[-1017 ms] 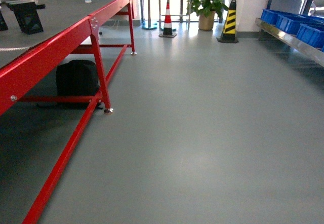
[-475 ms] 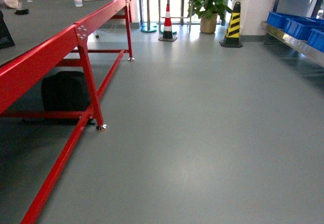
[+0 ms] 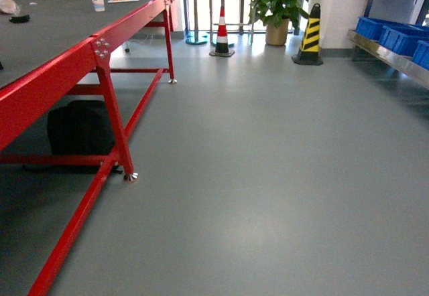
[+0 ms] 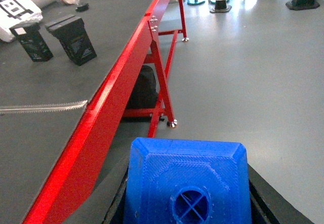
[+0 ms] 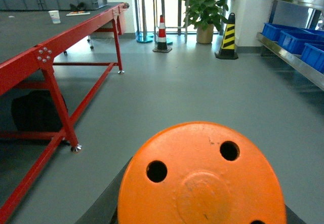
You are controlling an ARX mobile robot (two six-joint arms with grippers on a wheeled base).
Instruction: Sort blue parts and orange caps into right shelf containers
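Note:
A blue part fills the bottom of the left wrist view, held between the dark fingers of my left gripper, which is shut on it. An orange cap, its flat holed top toward the camera, sits in my right gripper, which is shut on it. The right shelf of shiny steel runs along the far right edge, also seen in the right wrist view. Blue containers stand on it. Neither gripper shows in the head view.
The red-framed table runs along the left with a black bag under it and black boxes on top. A striped cone, a yellow-black cone and a potted plant stand at the far end. Grey floor lies between.
The head view has shifted: the table leg and the black bag have slid left and down, and the black box on the tabletop has left the frame. The shelf sits slightly further right.

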